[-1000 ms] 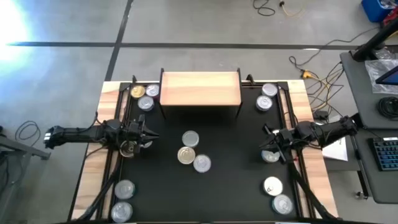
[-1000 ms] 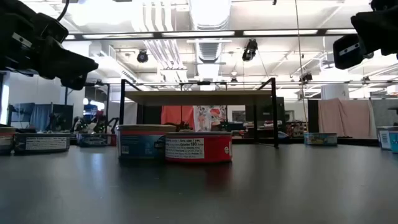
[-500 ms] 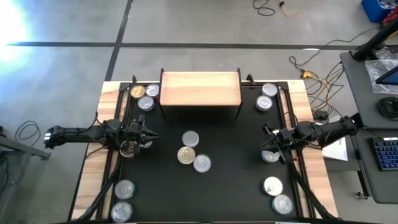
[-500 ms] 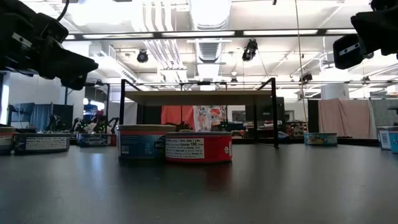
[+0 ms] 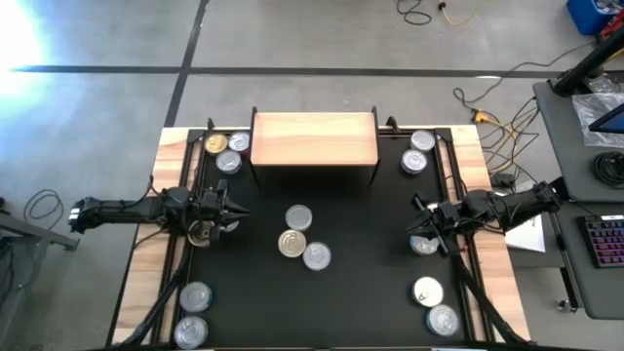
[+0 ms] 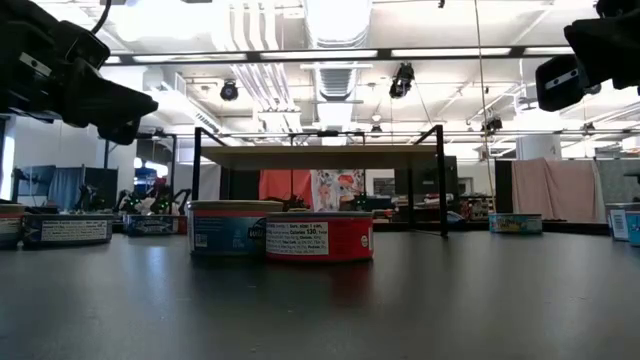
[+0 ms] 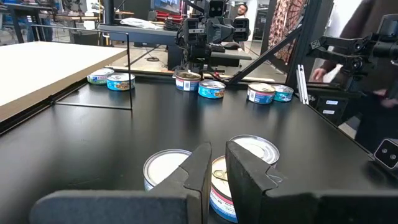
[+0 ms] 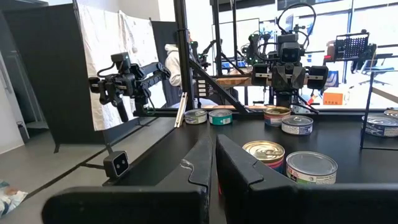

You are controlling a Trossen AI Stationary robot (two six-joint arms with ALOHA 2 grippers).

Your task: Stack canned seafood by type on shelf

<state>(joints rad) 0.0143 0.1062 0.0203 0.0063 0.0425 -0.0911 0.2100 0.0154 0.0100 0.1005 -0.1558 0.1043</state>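
left gripper: fingers together, nothing clamped, hovering over the mat's left side, pointing toward the middle; two tins sit just beside/under its wrist
right gripper: fingers pressed together, nothing held, hovering over the mat's right side, pointing inward; a silver tin just beside it
shelf: light-wood board on thin black legs, at the far middle of the black mat; top bare, no tins on it
centre tins: three in a tight cluster mid-mat in front of the shelf, two silver lids plus one gold; low view shows a blue-label tin and a red-label tin side by side
far-left tins: three next to the shelf's left end, one gold lid, two silver
far-right tins: two silver, right of the shelf
near-left tins: two silver, at the near left corner
near-right tins: two, at the near right corner
table: pale wood edge showing around the mat
room: person in the background of the right wrist view
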